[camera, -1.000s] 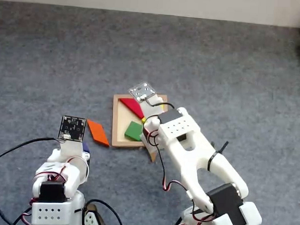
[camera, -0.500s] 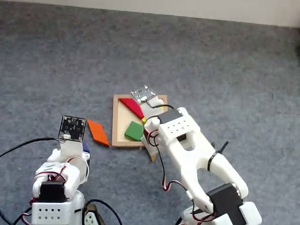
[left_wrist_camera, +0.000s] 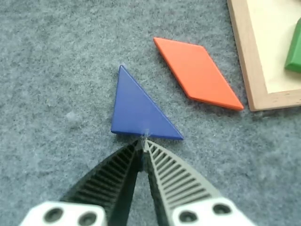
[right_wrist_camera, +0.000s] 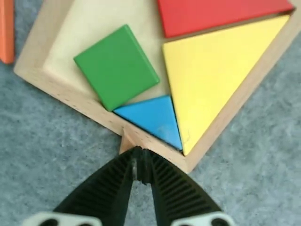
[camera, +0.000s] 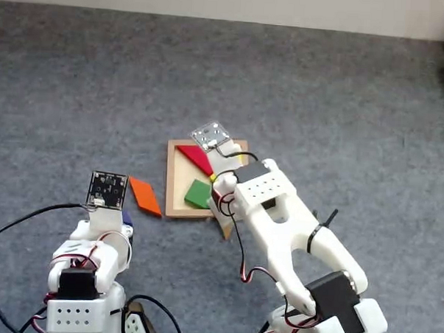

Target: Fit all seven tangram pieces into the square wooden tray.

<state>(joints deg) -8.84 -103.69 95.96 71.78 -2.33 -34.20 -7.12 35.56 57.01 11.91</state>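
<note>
Wrist of right arm dips, returns above tray (camera: pixel 169 183); left arm static | high: orange piece (camera: pixel 145 195) just beside tray, nearer left arm | left wrist: left end effector (left_wrist_camera: pixel 142 142) together, tips touching blue triangle (left_wrist_camera: pixel 138 113) straight ahead | right wrist: right end effector (right_wrist_camera: pixel 139 162) together at tray's outer rim

Carpet (camera: pixel 321 90): tray (camera: pixel 170 180), parallelogram (camera: pixel 145 195), blue triangle (left_wrist_camera: pixel 138 113)
</note>
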